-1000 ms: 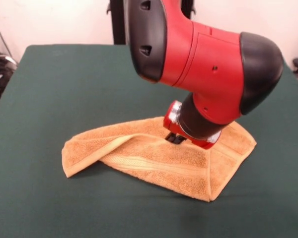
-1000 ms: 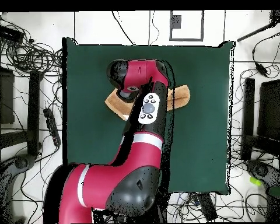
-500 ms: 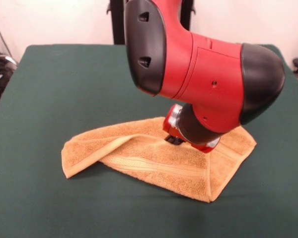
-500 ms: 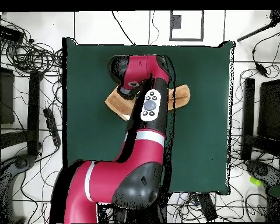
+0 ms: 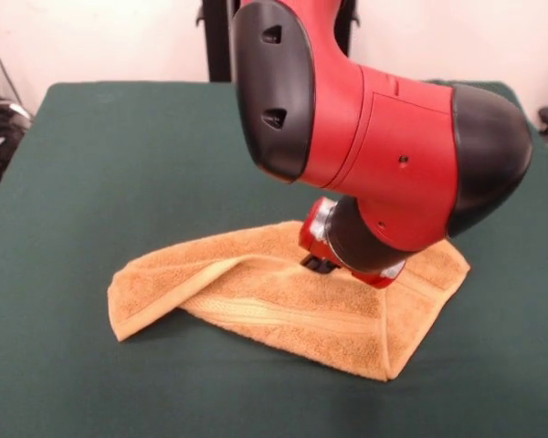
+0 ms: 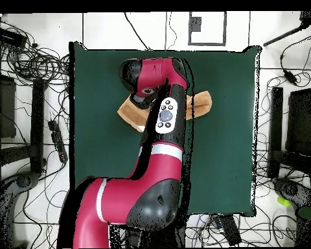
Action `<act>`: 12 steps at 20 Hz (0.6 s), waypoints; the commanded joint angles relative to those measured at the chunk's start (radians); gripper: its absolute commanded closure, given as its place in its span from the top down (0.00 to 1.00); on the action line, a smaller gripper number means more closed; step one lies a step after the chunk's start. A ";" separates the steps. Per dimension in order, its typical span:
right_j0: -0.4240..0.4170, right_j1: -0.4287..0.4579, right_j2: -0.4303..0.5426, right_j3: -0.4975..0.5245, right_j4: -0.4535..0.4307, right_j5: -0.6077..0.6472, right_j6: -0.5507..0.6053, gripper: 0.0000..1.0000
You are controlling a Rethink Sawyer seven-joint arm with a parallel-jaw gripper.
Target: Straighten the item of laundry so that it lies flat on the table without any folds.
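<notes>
The item of laundry (image 5: 283, 310), an orange-tan terry towel, lies rumpled near the front of the green table (image 5: 119, 164). One flap is folded over, and a ridge runs up toward the gripper. The woven stripe band shows along its near edge. My gripper (image 5: 320, 265) comes down onto the towel's middle from under the red and black wrist, shut on the cloth, which tents up to it. The arm hides most of the gripper. In the overhead view the arm covers the towel's middle; only the towel's ends (image 6: 127, 111) stick out on the table (image 6: 223, 155).
The arm's large red and black housing (image 5: 374, 137) hangs over the towel's far side. Off the table, cables and black stands (image 6: 35, 110) crowd the floor on both sides. A white wall stands behind the table's far edge.
The towel has slid slightly with the gripper: its left corner has moved further left and toward the front edge. The arm's housing has shifted a little to the right and lower.
</notes>
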 commanded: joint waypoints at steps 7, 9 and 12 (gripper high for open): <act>-0.047 0.183 0.095 -0.001 -0.124 -0.601 0.179 0.00; -0.042 0.180 0.089 0.006 -0.132 -0.620 0.197 0.00; -0.040 0.180 0.087 0.001 -0.127 -0.595 0.201 0.00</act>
